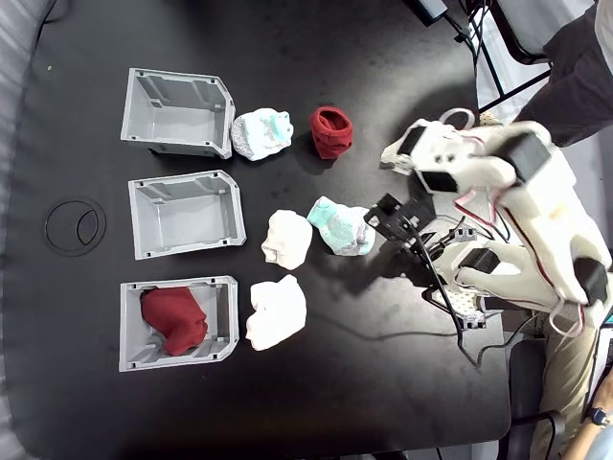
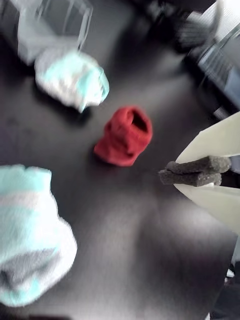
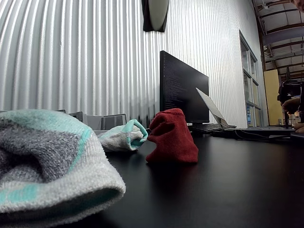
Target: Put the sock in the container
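A black worktop (image 1: 383, 383) fills the fixed view, with corrugated metal wall and a dark monitor (image 3: 178, 88) behind in the other view. The white arm stands at the right; its jaws (image 2: 192, 172) show in the wrist view pressed together on nothing, foam pads touching. Three grey plastic bins with one angled corner line the left: the top container (image 1: 177, 110) and the middle bin (image 1: 187, 213) are empty, while the bottom bin (image 1: 177, 323) holds a dark red cloth. The small dark red knitted sock (image 1: 331, 131) sits upright, mouth upward, up and left of the jaws in the wrist view, apart from them. White-and-mint socks (image 1: 261, 132) lie beside it; none blocks the path, I judge.
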